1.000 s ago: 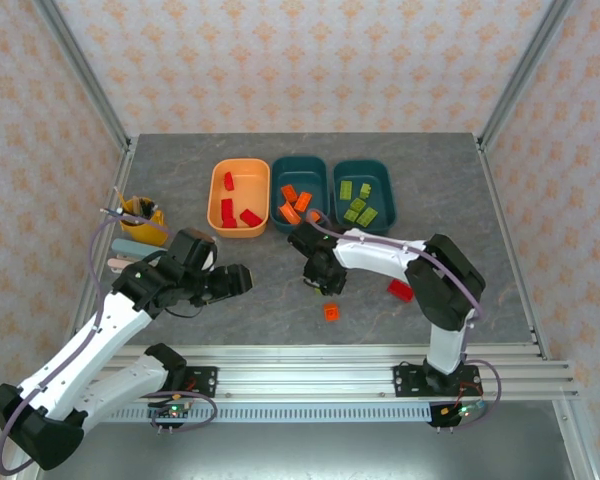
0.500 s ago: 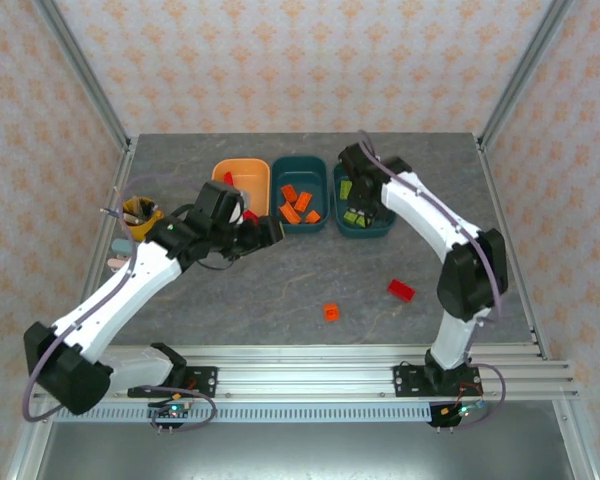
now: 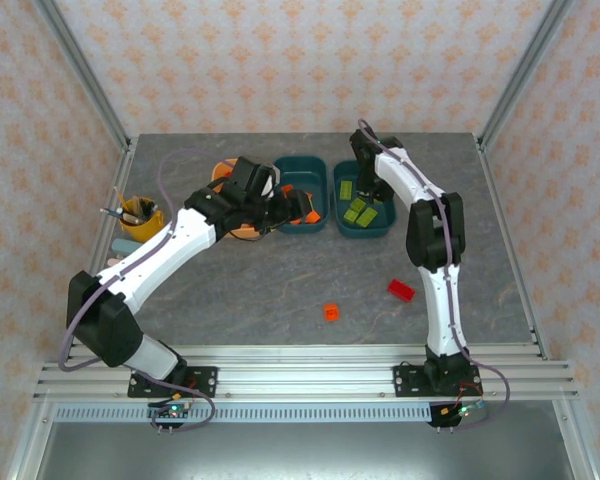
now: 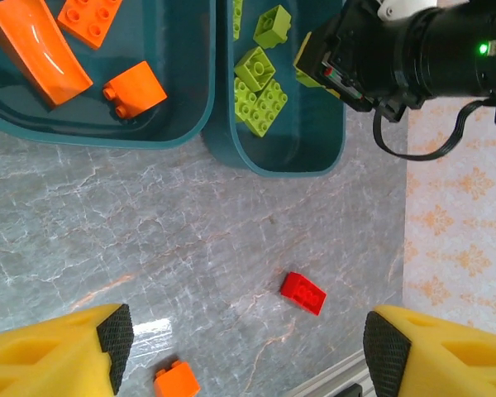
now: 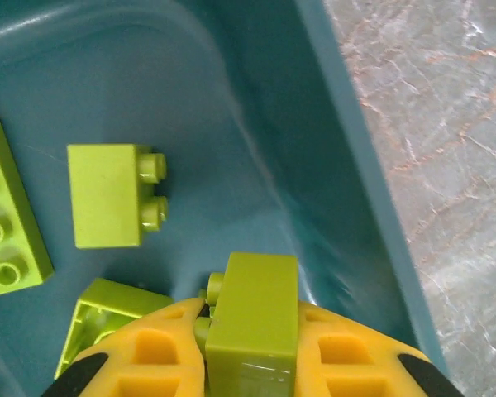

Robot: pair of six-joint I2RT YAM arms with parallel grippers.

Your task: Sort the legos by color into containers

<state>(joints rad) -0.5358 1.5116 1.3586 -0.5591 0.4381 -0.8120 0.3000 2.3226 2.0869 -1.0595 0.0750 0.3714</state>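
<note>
Presently, catalogued left to right:

1. Orange tub (image 3: 220,170): leftmost of the row, mostly hidden under the left arm, contents not readable.
2. Left gripper (image 4: 252,343): jaws wide apart and empty, poised by the near-left edge of the middle tub.
3. Middle tub (image 4: 149,132): teal, holds orange pieces.
4. Orange brick (image 3: 331,312): loose on the table (image 3: 280,280), well short of the tubs.
5. Right tub (image 4: 289,157): teal, holds green pieces.
6. Right gripper (image 5: 252,347): clamped on a green brick (image 5: 252,314), low inside the right tub.
7. Red brick (image 3: 401,290): loose on the table, near side, right of the orange brick.

Step in hand, by judgement: depositing green. Next move calls for parting the right jaws so the piece drops among its like. The two strays then want fetching, orange to the middle tub and red probably to the orange tub.
</note>
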